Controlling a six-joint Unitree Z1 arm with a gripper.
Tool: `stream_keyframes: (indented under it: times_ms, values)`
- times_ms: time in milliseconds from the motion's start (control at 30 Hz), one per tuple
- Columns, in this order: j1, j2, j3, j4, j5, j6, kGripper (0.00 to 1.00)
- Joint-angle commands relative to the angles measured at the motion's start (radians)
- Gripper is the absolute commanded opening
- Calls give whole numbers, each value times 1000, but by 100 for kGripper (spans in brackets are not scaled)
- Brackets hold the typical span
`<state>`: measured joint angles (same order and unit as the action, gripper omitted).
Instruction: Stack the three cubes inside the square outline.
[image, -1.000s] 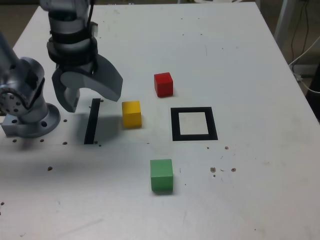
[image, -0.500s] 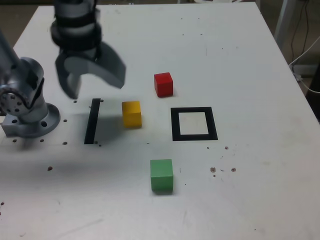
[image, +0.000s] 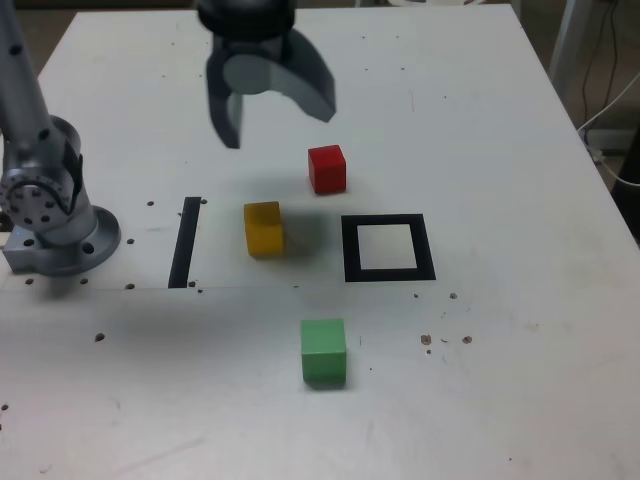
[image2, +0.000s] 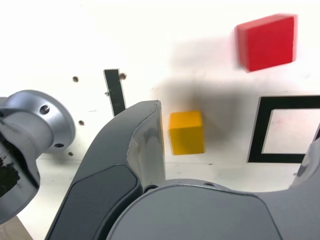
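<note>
Gripper (image: 275, 115): raised above the white tabletop (image: 500, 130), pointing downward, fingers (image: 228, 120) spread wide and released, holding nothing.

Red cube (image: 327, 168): on the tabletop just past the fingertips toward the exterior view's right, not touching them.

Yellow cube (image: 264, 228): below the fingers, in their shadow, apart from them.

Green cube (image: 323, 351): well apart from the fingers, nearest the camera.

Square outline (image: 388, 248): black frame, white centre, holding no cube; beside the yellow cube, on the side away from the black tape strip (image: 185, 241).

Arm base (image: 50, 210): at the exterior view's left.
</note>
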<state>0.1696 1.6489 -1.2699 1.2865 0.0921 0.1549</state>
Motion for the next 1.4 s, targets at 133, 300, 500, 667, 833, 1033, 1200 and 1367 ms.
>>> stream_keyframes:
  times_ms: [133,300,500,667,833,1033,1200,1367]
  values:
    - [60,105,-84,-5,-12,43,97]
    - [104,167,-110,-29,-17,59,95]
    - [140,210,-85,-64,-32,63,94]
    - [145,258,-93,-56,-73,69,93]
    - [148,292,-93,-88,-75,72,93]
    - [156,345,-91,-138,-62,72,92]
    - [163,377,-97,-151,-59,70,87]
    - [167,378,-101,-151,-52,61,72]
